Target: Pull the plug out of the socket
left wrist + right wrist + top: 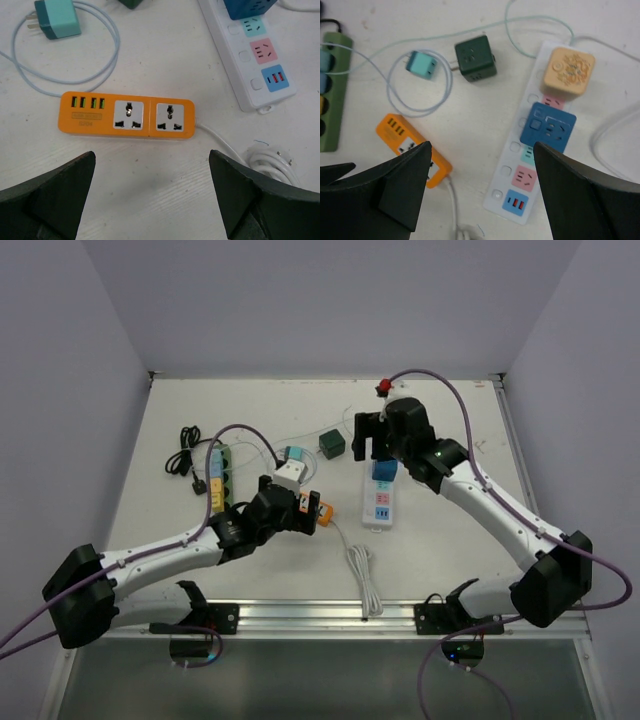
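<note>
2 plugs sit in the white power strip (506,170) on the right side of the table (165,50): a blue plug (548,128) near its middle and a beige plug (568,74) just beyond it toward the cable end, so the task's thing is still seated in its socket. The right gripper (482,147) hovers above this strip with its fingers spread wide and nothing between them. In its wrist view the blue plug lies close to 1 finger rather than centred in the gap. The left gripper (151,155) is likewise apart and empty, hanging over an orange strip (127,116) whose 2 sockets hold nothing, so it has no plug to pull there. The step in hand looks like the approach to the grasp, probably on the blue plug, though which of the 2 is meant cannot be settled from the views. To do it well, the right gripper should slide sideways until the plug is centred. It should then descend so the fingers bracket 2 opposite flat faces without touching the beige neighbour, close firmly, and pull straight up along the pins rather than at a tilt. The strip looks loose on the table and may lift with the plug; pressing the left gripper on its free end would likely prevent that.
</note>
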